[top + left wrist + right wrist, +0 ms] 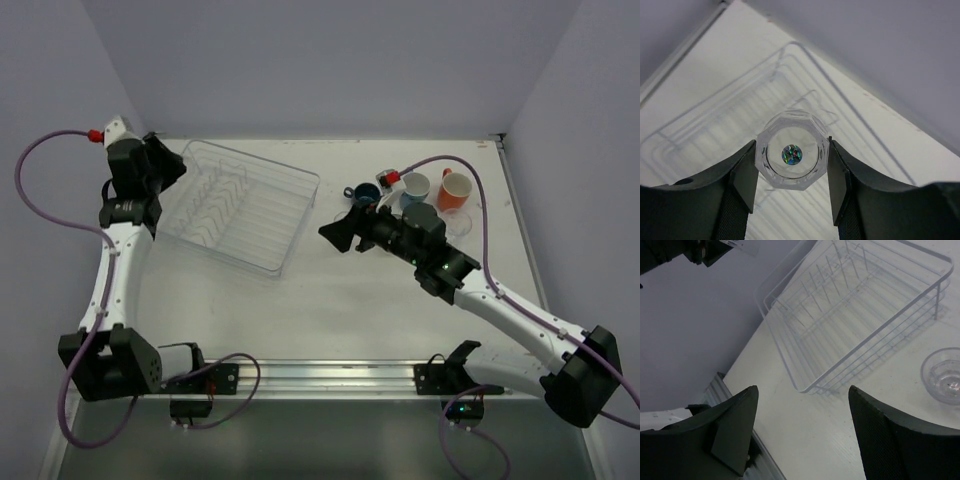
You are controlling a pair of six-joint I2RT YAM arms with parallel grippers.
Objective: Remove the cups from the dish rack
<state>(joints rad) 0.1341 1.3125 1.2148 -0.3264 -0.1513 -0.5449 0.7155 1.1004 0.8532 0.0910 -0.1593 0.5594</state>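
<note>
A clear tumbler (792,154) with an eight-sided base sits between the pads of my left gripper (792,172), which is shut on it. It is held above the left end of the dish rack (715,125), a clear ridged tray (240,205). In the top view the left gripper (165,165) hovers at the rack's far left corner. My right gripper (345,232) is open and holds nothing, just right of the rack over bare table. A dark blue cup (365,193), a light blue mug (415,187) and an orange cup (455,188) stand at the back right.
In the right wrist view the open right gripper (804,390) faces the rack (855,315), and another clear tumbler (944,374) stands on the table to the right. The table's back wall runs close behind the rack and the cups.
</note>
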